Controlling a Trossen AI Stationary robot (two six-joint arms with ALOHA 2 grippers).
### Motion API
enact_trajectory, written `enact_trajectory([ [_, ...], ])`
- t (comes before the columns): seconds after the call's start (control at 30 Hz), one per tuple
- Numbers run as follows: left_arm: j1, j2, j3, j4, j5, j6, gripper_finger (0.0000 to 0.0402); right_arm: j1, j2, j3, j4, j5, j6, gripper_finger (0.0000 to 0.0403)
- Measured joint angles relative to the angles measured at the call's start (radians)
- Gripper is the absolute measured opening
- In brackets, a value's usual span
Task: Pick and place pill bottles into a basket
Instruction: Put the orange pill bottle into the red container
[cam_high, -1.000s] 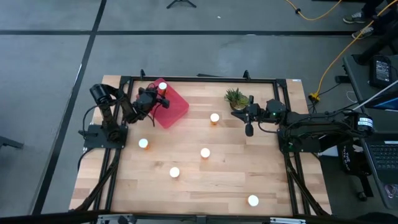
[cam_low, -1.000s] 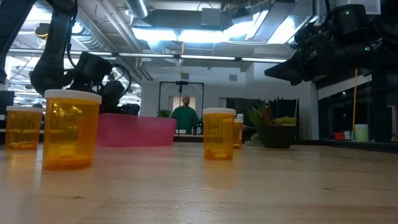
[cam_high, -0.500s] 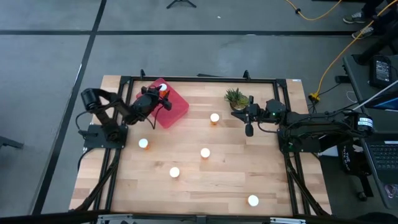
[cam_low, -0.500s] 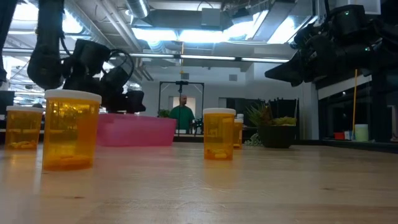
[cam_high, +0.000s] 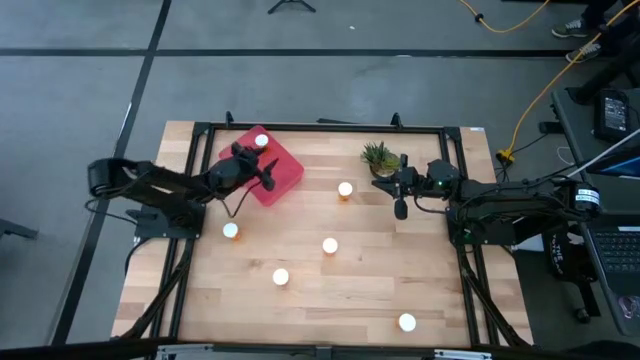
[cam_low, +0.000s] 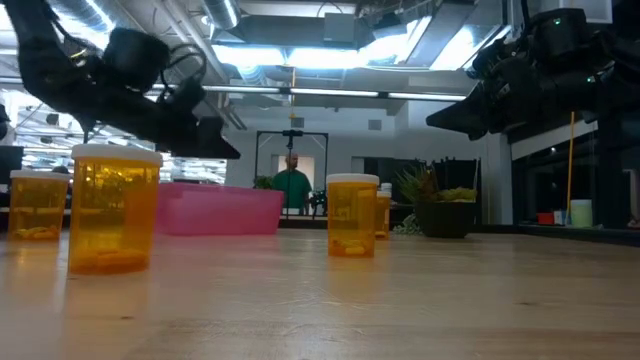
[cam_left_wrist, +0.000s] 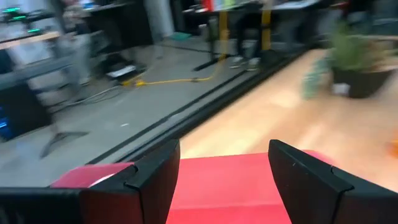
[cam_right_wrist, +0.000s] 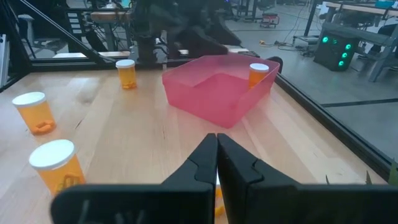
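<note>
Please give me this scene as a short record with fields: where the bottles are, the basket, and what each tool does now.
basket: red bin, far left part of table
bottle in basket: one, at far corner
bottles on table: five, e.g.
left tool: open and empty, above basket
right tool: shut and empty, waiting beside plant
task state: one of six bottles placed

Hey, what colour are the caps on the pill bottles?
White, on every pill bottle; clearest in the high view.
</note>
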Motion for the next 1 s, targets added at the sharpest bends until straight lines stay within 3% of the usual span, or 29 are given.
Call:
enact_trajectory([
  [0.37,-0.193,-0.357,0.0,-0.242,0.06,-0.048,0.0239,0.0,0.0,0.0,0.0,0.0,0.0,0.0016],
  [0.57,-0.278,-0.457,0.0,-0.42,0.213,-0.073,0.0231,0.0,0.0,0.0,0.001,0.0,0.0,0.0016],
  [0.67,-0.322,-0.474,0.0,-0.464,0.283,-0.089,0.0212,0.0,0.0,0.0,0.001,0.0,0.0,0.0016],
  [0.83,-0.384,-0.476,0.0,-0.475,0.295,-0.108,0.0175,0.0,0.0,0.0,0.001,0.0,-0.001,0.0016],
  [1.0,-0.44,-0.476,0.0,-0.507,0.298,-0.017,0.0099,0.0,0.0,0.0,0.002,0.0,0.0,0.0016],
])
